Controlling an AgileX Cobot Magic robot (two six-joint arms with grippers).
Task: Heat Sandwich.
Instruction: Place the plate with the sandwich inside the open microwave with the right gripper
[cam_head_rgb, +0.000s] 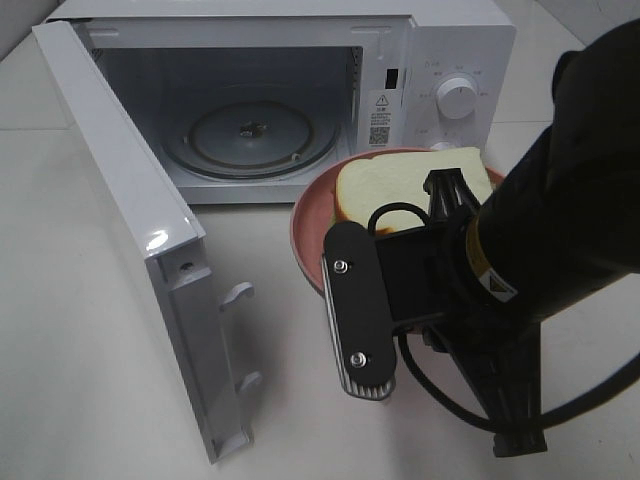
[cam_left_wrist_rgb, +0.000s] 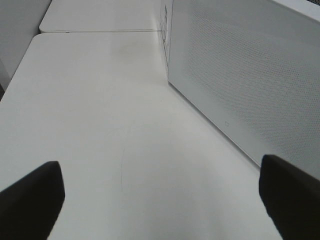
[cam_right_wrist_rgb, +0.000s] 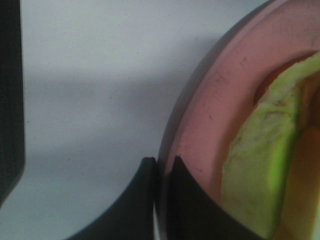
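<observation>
Here, the right gripper (cam_right_wrist_rgb: 162, 165) clamped the plate (cam_right_wrist_rgb: 210, 100) by its rim, sandwich (cam_head_rgb: 400, 185) aboard, near the open microwave (cam_head_rgb: 250, 100); the left gripper (cam_left_wrist_rgb: 160, 197) gaped wide.

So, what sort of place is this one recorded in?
Probably a staged kitchen setup on a lab bench rather than a real kitchen: a microwave with its door open, and a sandwich on a pink plate, all on a plain white table.
</observation>
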